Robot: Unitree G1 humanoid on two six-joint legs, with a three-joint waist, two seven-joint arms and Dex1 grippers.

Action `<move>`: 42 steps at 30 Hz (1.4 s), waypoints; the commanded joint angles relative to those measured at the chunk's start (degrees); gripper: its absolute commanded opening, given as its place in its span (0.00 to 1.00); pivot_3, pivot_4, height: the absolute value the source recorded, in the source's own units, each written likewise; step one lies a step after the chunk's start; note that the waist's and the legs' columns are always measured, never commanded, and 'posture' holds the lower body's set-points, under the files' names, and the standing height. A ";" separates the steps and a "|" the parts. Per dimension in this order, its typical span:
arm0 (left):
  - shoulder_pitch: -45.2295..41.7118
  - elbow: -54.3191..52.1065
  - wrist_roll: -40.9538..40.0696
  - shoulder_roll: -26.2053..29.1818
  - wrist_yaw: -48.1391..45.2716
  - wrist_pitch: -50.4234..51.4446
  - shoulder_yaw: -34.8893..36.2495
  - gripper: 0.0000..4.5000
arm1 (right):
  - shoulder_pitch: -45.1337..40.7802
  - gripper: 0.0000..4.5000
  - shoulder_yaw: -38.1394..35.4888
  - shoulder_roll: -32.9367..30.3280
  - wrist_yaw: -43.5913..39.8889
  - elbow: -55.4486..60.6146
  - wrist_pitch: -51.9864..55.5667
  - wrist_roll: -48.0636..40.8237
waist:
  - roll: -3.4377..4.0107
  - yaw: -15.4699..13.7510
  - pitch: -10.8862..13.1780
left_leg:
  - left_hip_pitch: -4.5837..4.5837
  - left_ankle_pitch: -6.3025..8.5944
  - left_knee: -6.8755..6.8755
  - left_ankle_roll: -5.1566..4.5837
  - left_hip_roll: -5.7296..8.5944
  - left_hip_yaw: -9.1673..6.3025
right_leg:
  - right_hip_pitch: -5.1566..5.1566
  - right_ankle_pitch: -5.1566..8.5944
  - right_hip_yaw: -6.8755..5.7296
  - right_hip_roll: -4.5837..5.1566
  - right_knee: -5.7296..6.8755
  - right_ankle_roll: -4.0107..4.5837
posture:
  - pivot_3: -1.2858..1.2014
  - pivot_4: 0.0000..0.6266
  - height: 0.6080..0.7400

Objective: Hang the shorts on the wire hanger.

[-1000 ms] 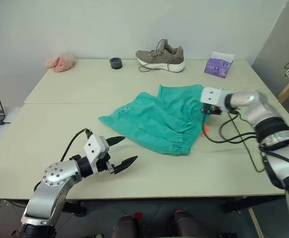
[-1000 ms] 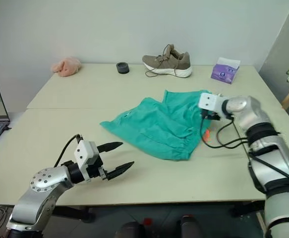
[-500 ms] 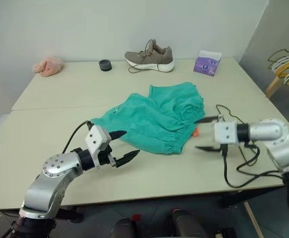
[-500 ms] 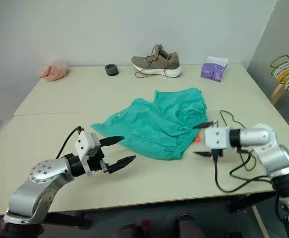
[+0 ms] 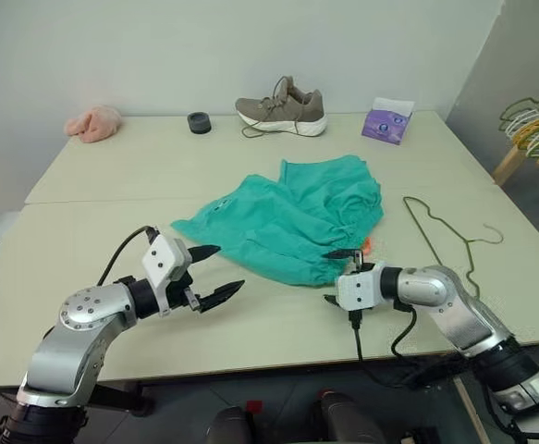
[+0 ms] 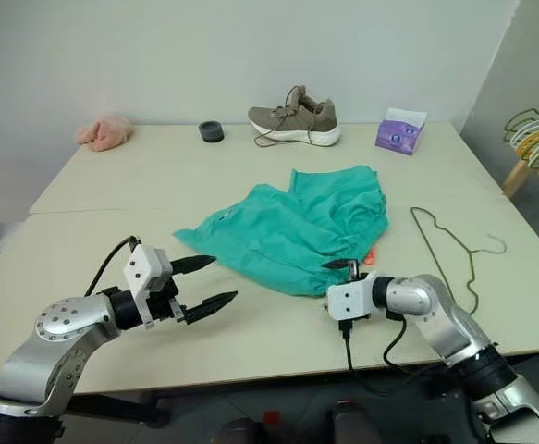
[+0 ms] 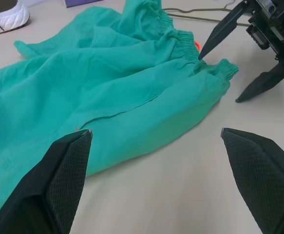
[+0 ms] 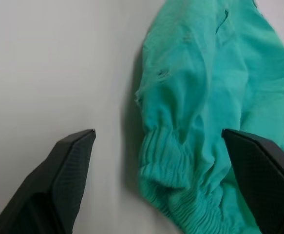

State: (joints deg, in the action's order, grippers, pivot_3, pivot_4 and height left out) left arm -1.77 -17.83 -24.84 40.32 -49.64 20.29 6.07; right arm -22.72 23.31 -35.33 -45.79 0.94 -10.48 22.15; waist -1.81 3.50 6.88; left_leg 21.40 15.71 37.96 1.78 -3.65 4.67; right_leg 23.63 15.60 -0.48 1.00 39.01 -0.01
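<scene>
- Tabletop [image 5: 93,240] is carrying everything; the shorts [image 5: 292,222] are serving as the landmark below.
- Shorts are lying crumpled and flat near the tabletop's centre, gathered waistband facing the robot's right, orange drawstring tip peeking out at that edge. Nothing is lifting or pinching them.
- Right tool [image 5: 341,275] is sitting low, right at the waistband corner of the shorts, fingers spread, one fingertip just at the elastic, the other out over bare tabletop. Not gripping yet; whether it is actually touching the fabric is hard to tell.
- Left tool [image 5: 211,272] is hovering just beside the near hem of the shorts, on the robot's left, fingers spread wide, empty, pointing across at the fabric.
- Wire hanger [image 5: 449,236] is lying flat on the tabletop, well to the right of the shorts, hook end pointing away from them. Untouched, apart from the fabric.
- Shoe [image 5: 281,104], purple tissue pack [image 5: 386,119], small black round thing [image 5: 199,121] and pink cloth [image 5: 93,121] are sitting beyond the shorts along the far edge, well apart, not in play.
- Progress, my read: early stage. Nothing hung, nothing picked up.
- Still to do: closing on the waistband, getting the hanger in hand, threading or draping the shorts over its bar.
</scene>
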 commanded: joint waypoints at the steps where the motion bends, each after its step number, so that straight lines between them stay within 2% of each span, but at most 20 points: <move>1: -0.05 -0.68 0.40 -0.02 -0.50 -2.10 0.68 1.00 | -1.82 0.78 0.81 0.87 2.84 -1.50 -1.07 3.88 | 0.00 -0.11 0.00 | 0.00 0.00 0.00 0.00 0.00 -0.01 | 0.00 0.00 -0.02 0.00 0.01 0.00 | 0.48 0.16 1.00; 11: -2.10 7.09 4.67 -1.81 -1.15 -10.31 -0.69 1.00 | -4.33 0.01 -2.81 3.81 -0.89 4.78 5.34 -1.83 | -0.03 -0.12 -0.02 | 0.01 0.00 0.00 0.00 0.01 0.01 | 0.00 -0.03 -0.02 0.00 0.01 0.05 | 0.48 0.14 1.00; 20: -10.50 20.74 18.88 -4.30 4.76 -28.88 -4.79 1.00 | -4.87 0.00 -4.83 1.43 -5.66 11.06 10.57 -6.13 | -0.08 -0.17 -0.05 | 0.05 0.01 0.01 -0.01 0.05 -0.01 | 0.00 -0.14 -0.06 -0.06 -0.01 0.22 | 0.47 0.15 1.00; 25: -14.72 25.87 23.94 -4.86 7.93 -36.36 -5.98 1.00 | -4.73 0.00 -4.97 0.48 -7.19 13.84 11.86 -7.47 | -0.08 0.13 -0.05 | 0.06 0.01 0.00 -0.02 0.01 0.00 | 0.02 -0.14 -0.05 -0.06 -0.02 0.22 | 0.46 0.15 1.00; 42: -23.96 48.68 42.23 1.60 22.10 -51.18 -9.79 1.00 | -2.38 0.00 -8.91 -5.31 -11.28 20.60 11.24 -15.86 | -0.08 1.71 -0.05 | 0.08 0.01 -0.01 -0.01 -0.01 -0.02 | 0.03 -0.13 -0.12 0.04 -0.01 0.20 | 0.44 0.16 1.00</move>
State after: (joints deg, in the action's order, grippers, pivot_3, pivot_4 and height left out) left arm -24.38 30.06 16.28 40.91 -29.07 -29.06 -3.16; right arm -25.12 16.42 -40.21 -56.41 19.20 1.61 7.78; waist -1.89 5.21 6.83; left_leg 21.48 15.72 37.95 1.76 -3.66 4.67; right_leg 23.67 15.47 -0.60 1.05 39.01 0.20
